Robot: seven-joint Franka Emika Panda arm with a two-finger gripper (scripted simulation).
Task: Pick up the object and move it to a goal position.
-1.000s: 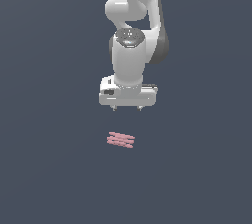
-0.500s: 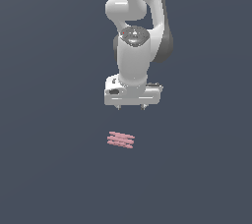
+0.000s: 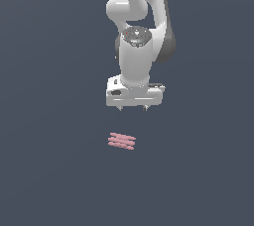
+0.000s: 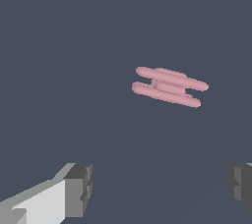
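The object (image 3: 121, 141) is a small flat pink piece of parallel rounded rods lying on the dark grey floor. In the wrist view the object (image 4: 170, 86) shows as two long rods joined by a short middle bar. My white gripper (image 3: 132, 108) hangs above it and a little toward the exterior view's right, not touching it. The gripper (image 4: 160, 188) is open, its two dark fingertips (image 4: 78, 188) far apart with nothing between them.
A plain dark grey surface (image 3: 49, 170) spreads all around. The white arm (image 3: 141, 31) rises from the gripper toward the top of the exterior view.
The gripper has shifted slightly toward the exterior view's right and a little higher. The pink object has not moved.
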